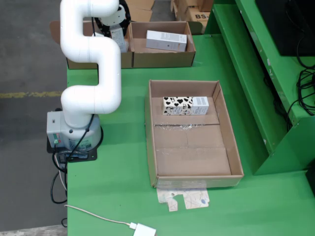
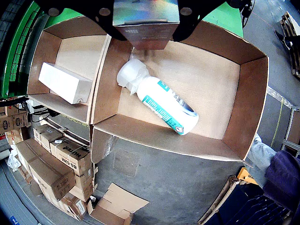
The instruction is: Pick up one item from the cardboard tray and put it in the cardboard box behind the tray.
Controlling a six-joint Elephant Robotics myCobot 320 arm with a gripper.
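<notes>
Apparently you were at the placing step: your gripper (image 2: 146,23) was closed on a shiny carton (image 2: 146,16) above the cardboard box (image 2: 243,117), beside the bottle (image 2: 161,101); next, opening was needed.

Glossy white tubular arm of rounded jointed segments (image 1: 93,59), grey boxy base with a small green spot (image 1: 69,130), black mounting plate (image 1: 74,153), black cables trailing at seven o'clock (image 1: 58,179), black pincer with round fasteners (image 2: 145,16).
</notes>
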